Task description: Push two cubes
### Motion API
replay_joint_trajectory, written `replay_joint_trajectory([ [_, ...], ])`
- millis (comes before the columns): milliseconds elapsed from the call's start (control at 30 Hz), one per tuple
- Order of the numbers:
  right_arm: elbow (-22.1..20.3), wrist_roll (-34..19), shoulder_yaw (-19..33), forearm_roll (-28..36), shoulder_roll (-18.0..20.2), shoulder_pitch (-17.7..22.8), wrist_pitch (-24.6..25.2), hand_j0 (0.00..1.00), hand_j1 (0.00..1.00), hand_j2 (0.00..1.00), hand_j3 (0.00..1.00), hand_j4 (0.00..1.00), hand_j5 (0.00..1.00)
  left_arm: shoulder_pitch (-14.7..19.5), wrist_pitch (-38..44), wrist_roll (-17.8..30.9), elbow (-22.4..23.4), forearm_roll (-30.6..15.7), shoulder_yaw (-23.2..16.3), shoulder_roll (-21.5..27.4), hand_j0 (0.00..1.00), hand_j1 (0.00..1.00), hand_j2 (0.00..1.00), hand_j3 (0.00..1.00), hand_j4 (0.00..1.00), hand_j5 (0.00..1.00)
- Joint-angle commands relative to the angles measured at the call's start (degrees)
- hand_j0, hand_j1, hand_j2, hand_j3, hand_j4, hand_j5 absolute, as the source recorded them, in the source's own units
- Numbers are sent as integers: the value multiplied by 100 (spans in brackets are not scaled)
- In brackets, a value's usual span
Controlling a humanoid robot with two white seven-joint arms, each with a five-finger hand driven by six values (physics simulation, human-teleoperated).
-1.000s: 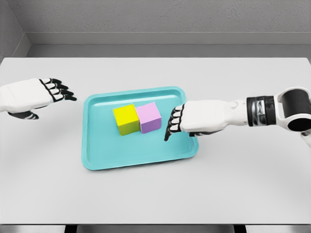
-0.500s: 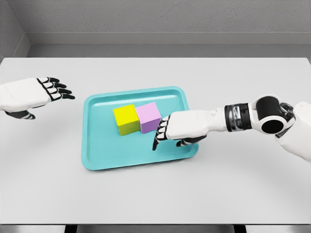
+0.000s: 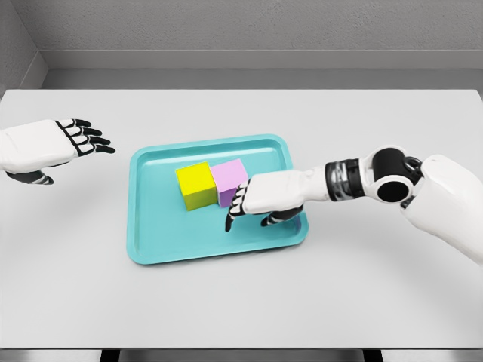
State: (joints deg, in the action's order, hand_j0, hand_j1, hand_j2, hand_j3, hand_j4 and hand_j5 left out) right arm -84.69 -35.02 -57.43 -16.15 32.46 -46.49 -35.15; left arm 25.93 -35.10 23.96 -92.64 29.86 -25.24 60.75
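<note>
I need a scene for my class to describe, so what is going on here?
The robot's right hand reaches over a teal tray, fingers spread, right beside the pink cube; contact is unclear. The pink cube sits against a yellow cube, both inside the tray on a white table. The left hand hovers open over the table, left of the tray, holding nothing.

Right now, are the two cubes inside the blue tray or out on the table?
Inside. The yellow cube and the pink cube sit side by side on the tray floor, within its raised rim.
</note>
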Motion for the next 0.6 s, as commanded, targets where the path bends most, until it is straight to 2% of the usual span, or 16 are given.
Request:
replay_joint_trajectory([
  [0,32,2,-23,33,-38,0,15,72,72,72,72,72,72,0,10,3,1,-24,11,7,100,100,100,100,100,100],
  [567,577,2,-190,-28,-381,-97,15,72,72,72,72,72,72,0,10,3,1,-33,46,16,100,100,100,100,100,100],
])
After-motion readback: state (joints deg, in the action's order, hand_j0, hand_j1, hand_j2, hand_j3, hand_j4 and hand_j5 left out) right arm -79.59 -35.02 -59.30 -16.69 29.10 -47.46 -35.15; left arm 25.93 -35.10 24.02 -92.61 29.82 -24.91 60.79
